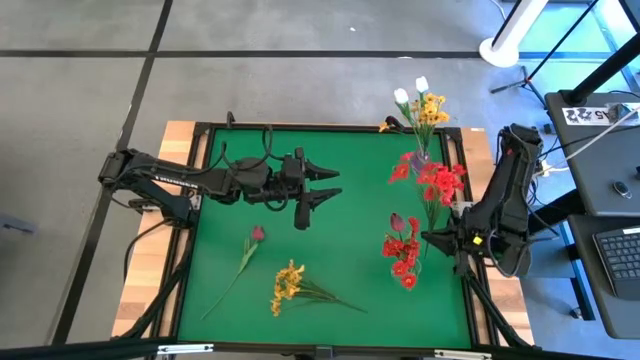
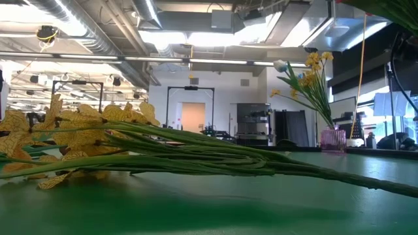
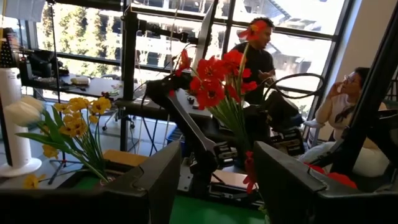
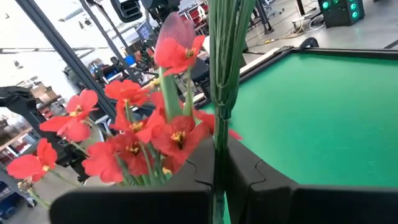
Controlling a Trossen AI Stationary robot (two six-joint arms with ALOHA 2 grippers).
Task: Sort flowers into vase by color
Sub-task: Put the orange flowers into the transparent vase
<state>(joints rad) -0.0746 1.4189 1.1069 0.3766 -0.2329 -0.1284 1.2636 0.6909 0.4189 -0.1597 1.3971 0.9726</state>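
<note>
My right gripper (image 1: pixel 433 239) (image 4: pixel 217 177) stands by the table's right edge, shut on a bundle of green stems topped by red flowers (image 1: pixel 432 182) (image 3: pixel 214 78). Just left of it sits a second red cluster (image 1: pixel 403 256) (image 4: pixel 140 140) with a dark pink bud (image 1: pixel 397 220); what carries it is hidden. Yellow sprays and white tulips (image 1: pixel 422 106) stand in a pink vase (image 2: pixel 333 140) at the far right corner. A pink bud flower (image 1: pixel 256 235) and a yellow spray (image 1: pixel 288 284) (image 2: pixel 85 140) lie flat on the mat. My left gripper (image 1: pixel 328 186) hovers open over the mat's middle. My right gripper pinches the bundle of green stems (image 4: pixel 219 134) between its two fingers, well below the red blossoms. The fingers come level from the table's right side and lie across the stems. The stems stand about upright; their lower parts show past the gripper's fingertips.
The green mat has a raised black frame (image 1: pixel 330 128). Bare mat lies between my left gripper and the red flowers. Beyond the right edge stand a desk with a keyboard (image 1: pixel 618 255) and two people (image 3: pixel 348 99).
</note>
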